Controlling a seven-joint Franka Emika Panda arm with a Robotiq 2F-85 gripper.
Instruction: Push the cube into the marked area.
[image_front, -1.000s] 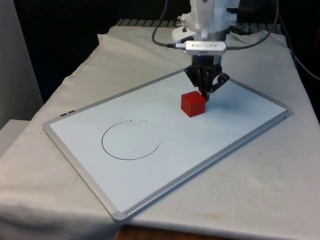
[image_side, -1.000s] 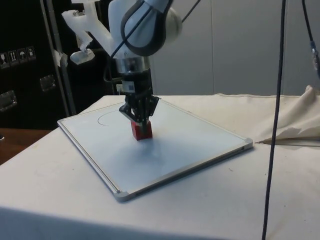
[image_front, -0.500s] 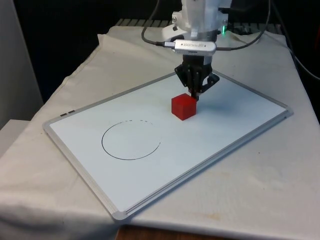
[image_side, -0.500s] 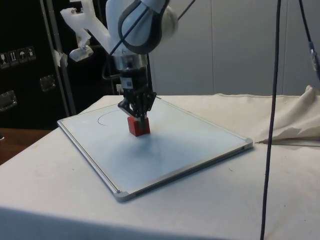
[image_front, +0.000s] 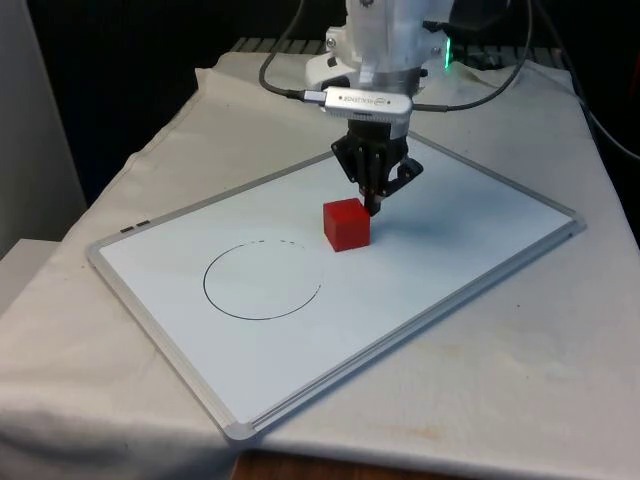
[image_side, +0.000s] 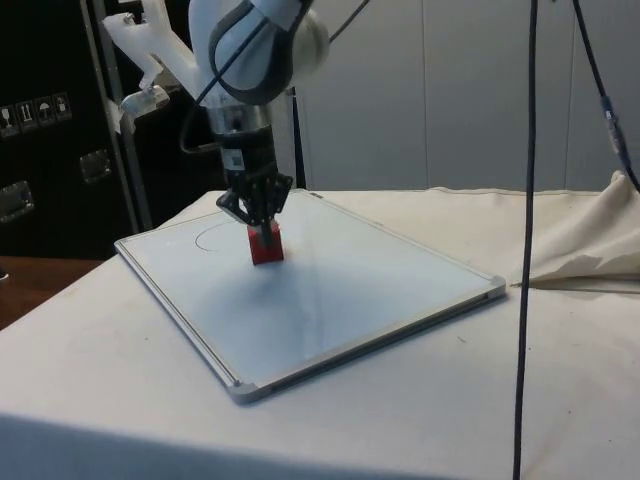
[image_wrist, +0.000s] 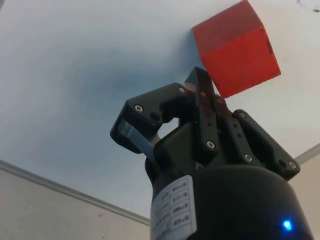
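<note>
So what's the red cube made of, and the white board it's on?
The cube looks like matte plastic or painted wood: flat even red, sharp edges, no shine. I can't tell which. The board looks like a whiteboard, smooth and slightly glossy, since the gripper casts a soft shadow on it. Its grey rim looks like metal or plastic.

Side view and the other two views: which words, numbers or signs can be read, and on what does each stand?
White sticker on the gripper: small print, too blurred to read.
White signs on the dark cabinet: pictograms, one like an umbrella; no letters legible.
Two dark marks on the whiteboard frame: too small to read.
No text can be quoted.
</note>
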